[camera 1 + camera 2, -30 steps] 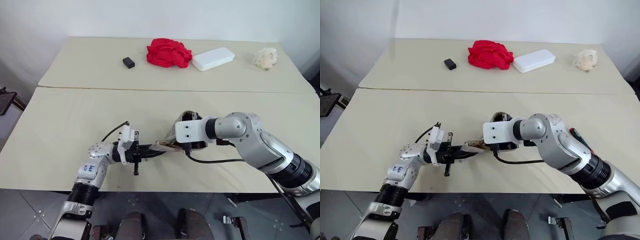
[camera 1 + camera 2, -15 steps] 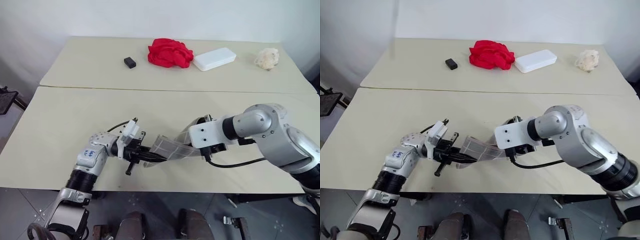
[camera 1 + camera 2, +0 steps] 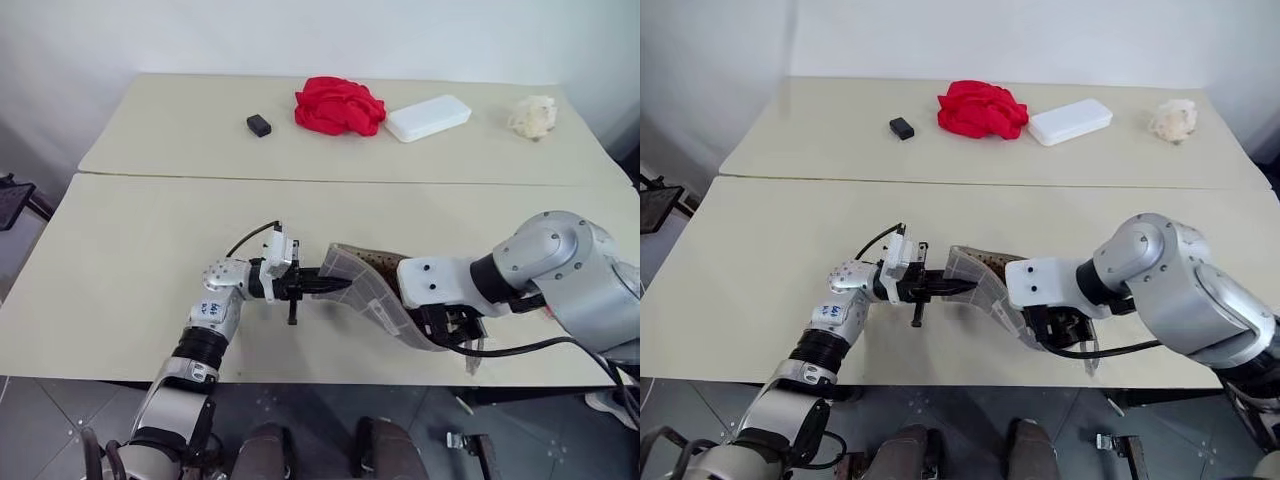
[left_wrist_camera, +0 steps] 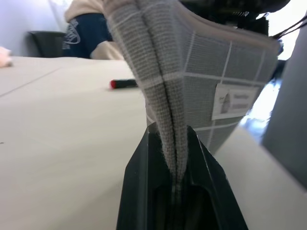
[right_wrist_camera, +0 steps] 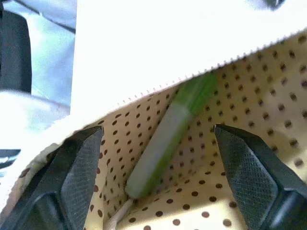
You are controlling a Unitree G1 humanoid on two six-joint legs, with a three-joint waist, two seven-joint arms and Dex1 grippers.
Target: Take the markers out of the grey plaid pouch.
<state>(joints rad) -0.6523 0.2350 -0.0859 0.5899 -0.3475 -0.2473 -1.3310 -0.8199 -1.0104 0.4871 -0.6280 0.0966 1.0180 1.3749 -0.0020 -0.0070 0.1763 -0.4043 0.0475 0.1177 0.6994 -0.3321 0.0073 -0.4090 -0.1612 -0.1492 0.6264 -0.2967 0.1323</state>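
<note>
Nearest you, the grey plaid pouch [image 3: 372, 292] hangs between the two arms over the front table [image 3: 120, 270], and everything below is placed from it. At its left end, your left gripper [image 3: 335, 285] is clenched on the fabric: in the left wrist view the two black fingers [image 4: 144, 163] pinch a folded edge of the pouch with its white grid lines, and the small white label [image 4: 233, 99] sits on the panel just beside that fold. At the pouch's right end, your right gripper [image 5: 156, 172] points down into the open mouth with its jaws spread wide and grasping nothing. Between its fingers [image 5: 79, 165], on the cream lining dotted with brown, lies the light green marker [image 5: 168, 134], inside the pouch and touched by neither finger. The toothed zip edge runs just beyond it.

The red marker [image 4: 123, 84] lies outside the pouch, on the table surface, seen past the pouch in the left wrist view; a person in dark and cream clothing [image 4: 84, 28] sits beyond it.

Farther off, on the rear table, well apart from the pouch, you have a small black block [image 3: 258, 125], a crumpled red cloth [image 3: 338, 105] beside it, a white rectangular box [image 3: 427, 117] just right of the cloth, and a pale crumpled lump [image 3: 531, 116] farthest right.
</note>
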